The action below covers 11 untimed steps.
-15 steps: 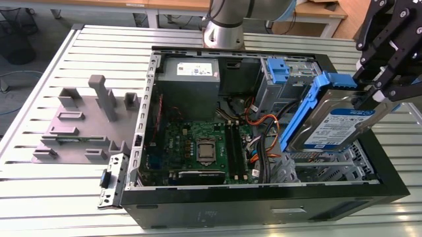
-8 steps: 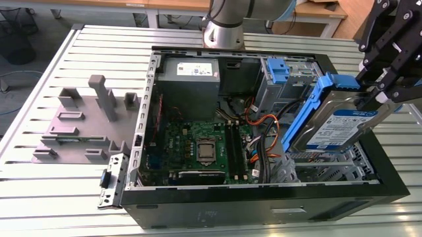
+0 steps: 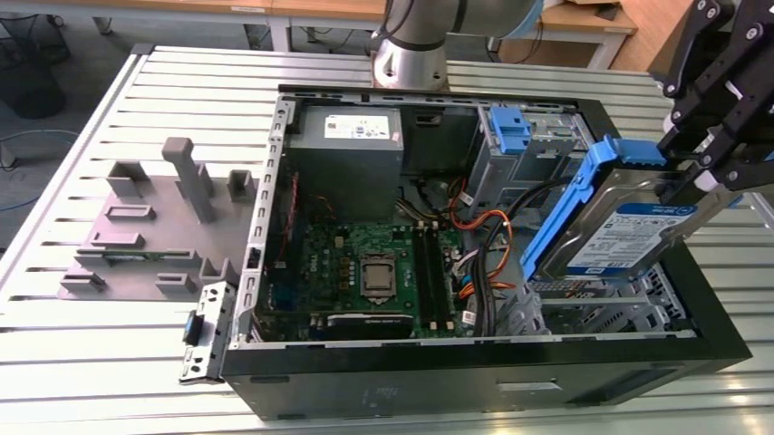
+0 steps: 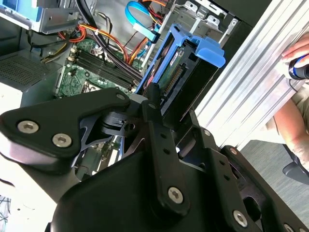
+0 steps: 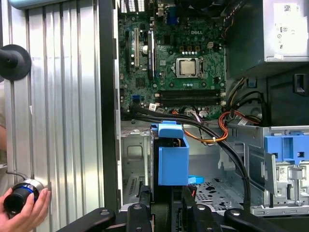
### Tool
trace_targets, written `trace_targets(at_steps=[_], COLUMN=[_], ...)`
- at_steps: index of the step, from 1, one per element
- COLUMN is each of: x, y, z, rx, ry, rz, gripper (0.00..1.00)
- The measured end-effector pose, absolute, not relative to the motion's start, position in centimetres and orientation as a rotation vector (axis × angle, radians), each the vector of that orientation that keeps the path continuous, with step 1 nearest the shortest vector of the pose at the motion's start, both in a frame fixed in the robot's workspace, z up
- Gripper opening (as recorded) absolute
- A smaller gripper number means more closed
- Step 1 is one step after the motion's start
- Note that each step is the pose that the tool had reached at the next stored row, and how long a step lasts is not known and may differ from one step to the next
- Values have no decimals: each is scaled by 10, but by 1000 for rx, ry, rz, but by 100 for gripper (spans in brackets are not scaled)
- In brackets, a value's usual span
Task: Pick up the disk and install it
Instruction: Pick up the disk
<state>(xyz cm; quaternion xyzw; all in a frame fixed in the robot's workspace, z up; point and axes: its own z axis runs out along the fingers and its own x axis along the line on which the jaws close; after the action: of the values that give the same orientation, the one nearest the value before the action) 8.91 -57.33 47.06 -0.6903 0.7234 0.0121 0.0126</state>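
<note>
A: Blue-framed and silver, the disk (image 3: 619, 227): where does it sit?
B: In the exterior view it is lifted and tilted over the drive cage (image 3: 604, 313), at the 4 o'clock corner of the open case (image 3: 484, 362).
A: And the gripper (image 3: 691, 181)?
B: Clamped on the disk's raised end, holding nothing else. The disk slopes away from it toward 8 o'clock, its long axis running 2 to 8.
A: The cage from there?
B: At 6 o'clock, just under the low end. I cannot tell whether they touch.

The black gripper (image 4: 166, 104) is clamping the blue-framed disk (image 4: 178, 72) above the drive cage; a person's hand (image 4: 295, 49) is resting beside the table (image 4: 251, 87).
</note>
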Motion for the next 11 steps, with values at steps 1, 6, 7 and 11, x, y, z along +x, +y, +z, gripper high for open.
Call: trace_targets(at_steps=[1, 6, 7, 11], x=[90, 93, 94, 97], y=[-573, -574, -574, -575], z=[470, 469, 469, 468], rx=[-2151, -2152, -2151, -2151], ry=[2254, 2254, 2254, 2254], rz=[38, 38, 38, 38], gripper=[35, 35, 35, 35])
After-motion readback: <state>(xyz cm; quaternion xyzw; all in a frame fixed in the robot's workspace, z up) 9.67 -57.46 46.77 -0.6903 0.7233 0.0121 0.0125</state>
